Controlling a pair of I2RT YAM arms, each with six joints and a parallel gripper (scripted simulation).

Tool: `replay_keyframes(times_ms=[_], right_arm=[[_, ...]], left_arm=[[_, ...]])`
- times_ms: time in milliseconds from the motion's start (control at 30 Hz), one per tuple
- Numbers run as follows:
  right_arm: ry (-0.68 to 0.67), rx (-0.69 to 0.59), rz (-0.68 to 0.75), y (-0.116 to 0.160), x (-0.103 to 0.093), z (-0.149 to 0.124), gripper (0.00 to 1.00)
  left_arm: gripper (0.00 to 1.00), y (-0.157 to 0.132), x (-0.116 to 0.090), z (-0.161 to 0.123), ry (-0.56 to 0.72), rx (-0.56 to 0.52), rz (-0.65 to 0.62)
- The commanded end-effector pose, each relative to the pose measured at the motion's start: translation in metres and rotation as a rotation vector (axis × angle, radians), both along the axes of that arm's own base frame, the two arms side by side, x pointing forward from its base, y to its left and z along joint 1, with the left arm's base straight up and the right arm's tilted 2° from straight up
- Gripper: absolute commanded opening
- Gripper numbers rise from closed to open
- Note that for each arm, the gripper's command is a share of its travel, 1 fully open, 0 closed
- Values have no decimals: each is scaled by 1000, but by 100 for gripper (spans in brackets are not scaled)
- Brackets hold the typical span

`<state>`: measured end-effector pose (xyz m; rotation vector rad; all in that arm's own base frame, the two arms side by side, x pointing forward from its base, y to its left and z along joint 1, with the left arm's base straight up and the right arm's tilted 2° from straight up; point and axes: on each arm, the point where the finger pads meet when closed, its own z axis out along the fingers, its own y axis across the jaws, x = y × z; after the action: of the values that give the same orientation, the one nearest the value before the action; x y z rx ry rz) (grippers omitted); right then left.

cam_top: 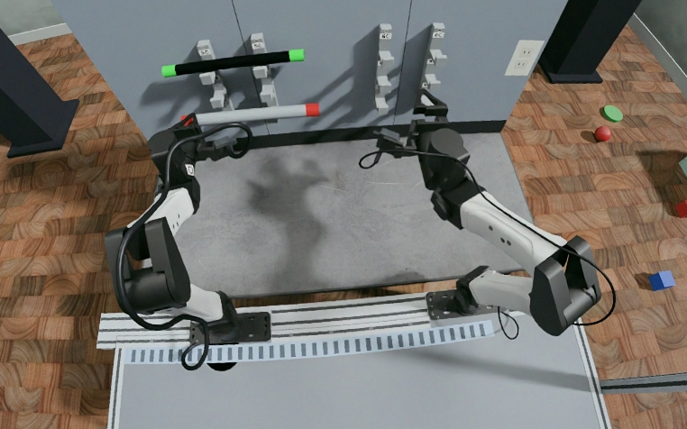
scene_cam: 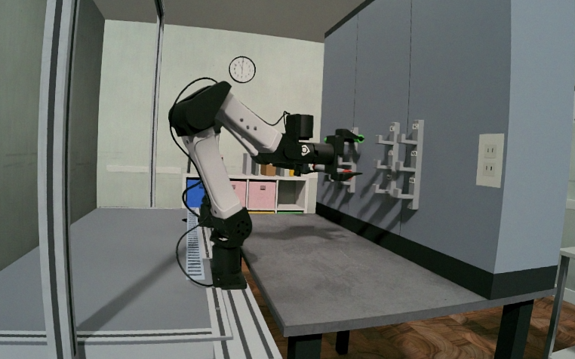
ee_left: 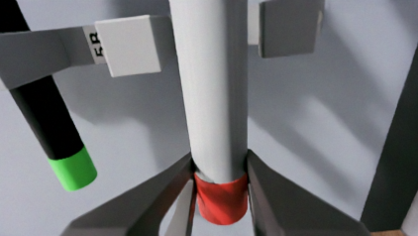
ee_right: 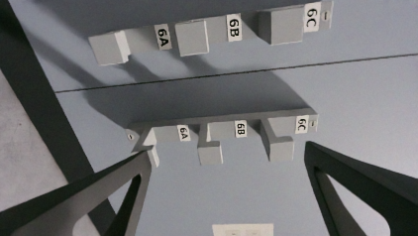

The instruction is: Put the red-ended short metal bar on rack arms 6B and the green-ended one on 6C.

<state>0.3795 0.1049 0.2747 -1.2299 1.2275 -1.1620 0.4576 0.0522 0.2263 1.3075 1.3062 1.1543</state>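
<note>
Gray red-ended bar gripped near one end; black green-ended bar racked.

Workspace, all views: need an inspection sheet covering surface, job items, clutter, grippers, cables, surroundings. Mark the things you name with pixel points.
Surface: grey table [cam_top: 335, 223] [scene_cam: 347, 268], faint scratches; no loose items seen on it.
Red-ended bar [cam_top: 261, 114] [ee_left: 213, 89]: in left gripper, near one end; not yet on 6B.
Green-ended bar [cam_top: 228, 62] [ee_left: 47, 119]: on the left-hand rack in the top view; not yet on 6C.
6B, 6C arms: no bar on them.
Clutter: on floor, green disc [cam_top: 612, 114], red ball [cam_top: 602, 133], red cube [cam_top: 686, 207], blue cube [cam_top: 662, 279].
Left gripper [ee_left: 220, 166]: shut on red-ended bar.
Right gripper [ee_right: 228, 154]: open, empty.
Cables: looped along both arms; no snag seen.
Surroundings: wall outlet [cam_top: 525, 57] [scene_cam: 490, 159], clock [scene_cam: 241, 69].
</note>
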Motion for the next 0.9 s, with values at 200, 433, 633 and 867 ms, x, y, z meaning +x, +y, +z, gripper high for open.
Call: replay_keyframes(times_ms=[200, 433, 633, 867], right_arm=[[4, -7, -7, -1, 0, -5, 100], [4, -7, -7, -1, 0, -5, 100], [4, -7, -7, -1, 0, -5, 100], [4, -7, -7, -1, 0, -5, 100]], left_arm=[[0, 0, -13, 39, -131, -8, -5], [0, 0, -16, 39, -131, -8, -5], [0, 1, -18, 38, -131, -8, -5], [0, 2, -20, 38, -131, -8, -5]])
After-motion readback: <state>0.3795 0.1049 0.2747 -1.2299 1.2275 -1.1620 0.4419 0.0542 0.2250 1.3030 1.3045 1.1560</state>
